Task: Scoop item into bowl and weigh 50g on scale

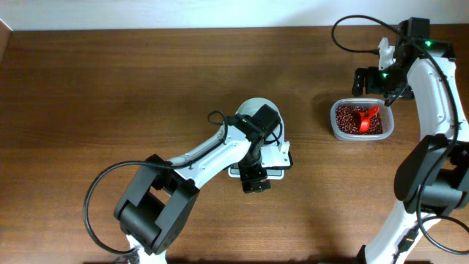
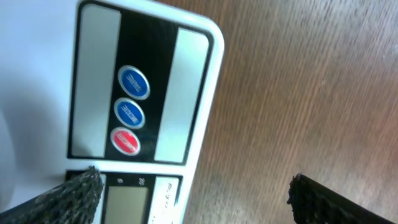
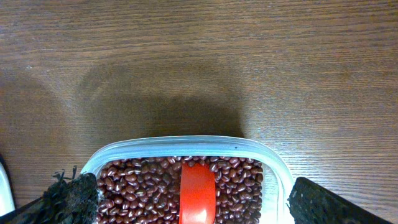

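Both sets of jaws are wide open, holding nothing. The right gripper (image 3: 191,190) hangs over the red scoop (image 1: 367,116), which is lying in the beans (image 3: 143,186) in the clear tub (image 3: 180,144) near the table's (image 1: 110,88) right edge. If it misses the handle, I'd guess beans get flicked out. The left gripper (image 2: 194,186) hovers over the scale (image 2: 99,87) mid-table, and its arm covers part of the bowl (image 1: 253,107), so it's in the way for pouring.

A clear rounded-rectangular plastic tub (image 3: 186,142) stands on the brown wood-grain table (image 1: 132,81), toward its right side. A bright red plastic scoop (image 1: 366,117) lies at a slant inside the tub, well within its rim.
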Robot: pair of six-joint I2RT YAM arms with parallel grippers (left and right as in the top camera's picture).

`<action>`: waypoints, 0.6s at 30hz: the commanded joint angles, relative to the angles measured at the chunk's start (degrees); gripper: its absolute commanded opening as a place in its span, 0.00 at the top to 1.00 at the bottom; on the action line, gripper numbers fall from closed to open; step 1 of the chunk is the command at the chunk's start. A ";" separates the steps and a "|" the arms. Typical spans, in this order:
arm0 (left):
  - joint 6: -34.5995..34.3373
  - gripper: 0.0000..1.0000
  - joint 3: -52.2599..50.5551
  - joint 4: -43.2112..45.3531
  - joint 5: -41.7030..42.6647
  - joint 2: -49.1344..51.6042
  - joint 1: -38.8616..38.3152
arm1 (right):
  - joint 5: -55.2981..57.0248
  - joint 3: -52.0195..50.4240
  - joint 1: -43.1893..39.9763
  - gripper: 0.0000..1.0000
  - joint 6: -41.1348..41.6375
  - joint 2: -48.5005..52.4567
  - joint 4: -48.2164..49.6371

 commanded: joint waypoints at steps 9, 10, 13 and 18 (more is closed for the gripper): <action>-0.33 0.00 -1.57 -0.74 3.58 1.29 -1.07 | 0.11 1.01 0.37 0.01 -0.15 0.24 -0.04; -0.33 0.01 -1.57 -0.63 3.58 1.29 -1.16 | 0.11 1.01 0.37 0.01 -0.15 0.24 -0.02; -0.33 0.01 -1.57 -0.13 2.95 1.29 -1.40 | 0.11 1.01 0.35 0.01 -0.15 0.24 -0.04; -1.20 0.01 -0.79 0.26 -2.03 1.29 -3.76 | 0.11 1.01 0.35 0.01 -0.15 0.24 -0.04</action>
